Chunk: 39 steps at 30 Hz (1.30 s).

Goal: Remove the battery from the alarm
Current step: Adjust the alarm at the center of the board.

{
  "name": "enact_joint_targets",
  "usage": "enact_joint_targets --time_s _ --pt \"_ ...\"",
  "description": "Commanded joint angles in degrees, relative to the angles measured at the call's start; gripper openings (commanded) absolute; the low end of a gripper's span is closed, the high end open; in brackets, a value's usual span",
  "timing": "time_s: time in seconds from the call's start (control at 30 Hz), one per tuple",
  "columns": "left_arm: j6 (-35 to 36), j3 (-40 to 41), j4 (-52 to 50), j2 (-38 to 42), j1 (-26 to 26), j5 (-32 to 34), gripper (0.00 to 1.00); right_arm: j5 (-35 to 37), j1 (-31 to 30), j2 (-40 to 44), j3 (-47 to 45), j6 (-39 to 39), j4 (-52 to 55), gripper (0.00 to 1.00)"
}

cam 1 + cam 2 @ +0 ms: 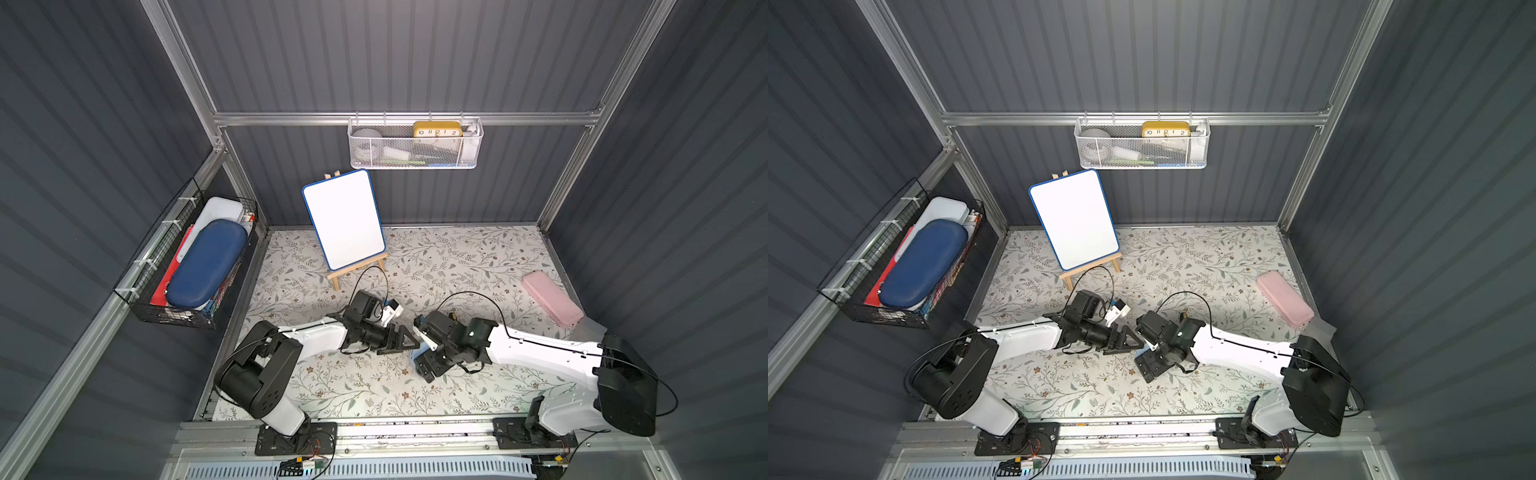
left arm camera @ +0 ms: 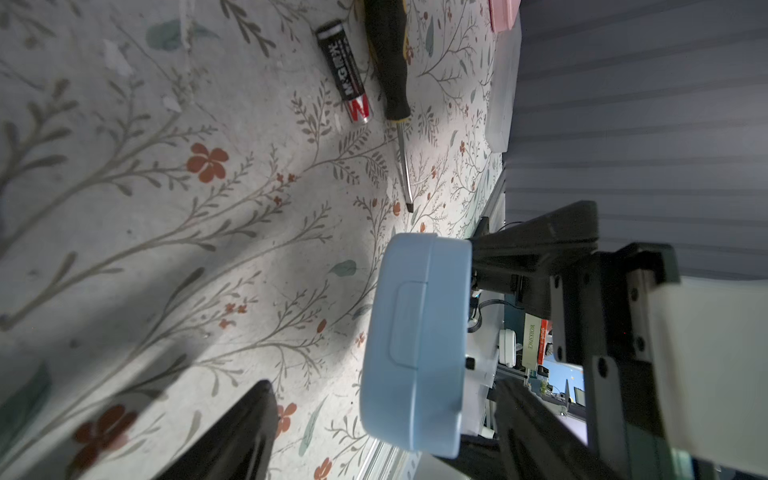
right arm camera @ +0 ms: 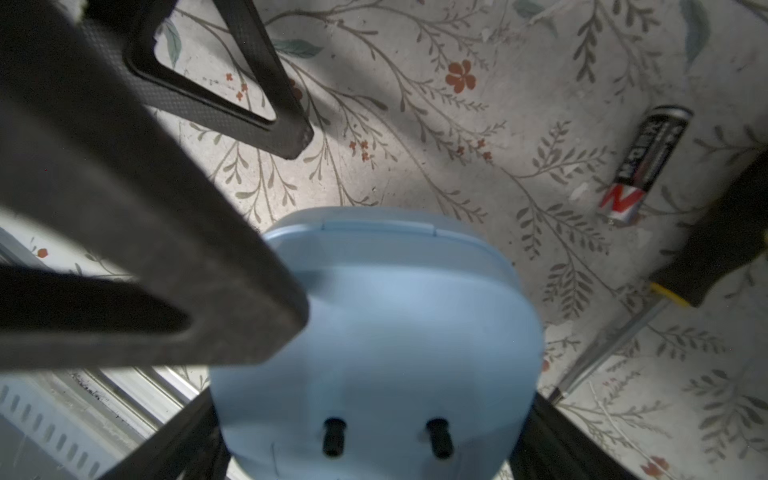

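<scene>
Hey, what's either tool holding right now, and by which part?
The right tool grips the light-blue alarm by two opposite edges. The left tool is open and holds nothing.

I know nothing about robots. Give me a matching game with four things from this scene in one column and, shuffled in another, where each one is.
Things:
1. battery
2. alarm
3. yellow clock
4. pink case

Places:
A. in the white mesh basket on the back wall
B. between the fingers of the right gripper
C. by itself on the floral mat, near a side wall
D. on the mat, right beside the screwdriver

Pairs: 1-D, 2-B, 3-A, 4-C
</scene>
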<state>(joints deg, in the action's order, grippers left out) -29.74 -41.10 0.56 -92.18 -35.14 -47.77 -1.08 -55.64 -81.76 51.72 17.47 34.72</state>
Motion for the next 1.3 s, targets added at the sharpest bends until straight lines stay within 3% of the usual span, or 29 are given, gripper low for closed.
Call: enact_joint_targets --time_s 0.0,1.03,1.27 --pt "1.94 -1.1 1.59 -0.63 0.42 -3.85 0.85 0.01 -0.35 0.8 -0.84 -0.12 -0.93 0.8" --pt "2.09 0.5 6.28 -4.76 0.15 -11.97 0.77 1.75 -1.31 0.83 0.51 0.1 -3.14 0.8" --pt "1.7 0.87 7.52 -5.07 -0.28 -13.18 0.66 2.06 -1.67 0.09 1.01 0.19 -3.77 0.79"
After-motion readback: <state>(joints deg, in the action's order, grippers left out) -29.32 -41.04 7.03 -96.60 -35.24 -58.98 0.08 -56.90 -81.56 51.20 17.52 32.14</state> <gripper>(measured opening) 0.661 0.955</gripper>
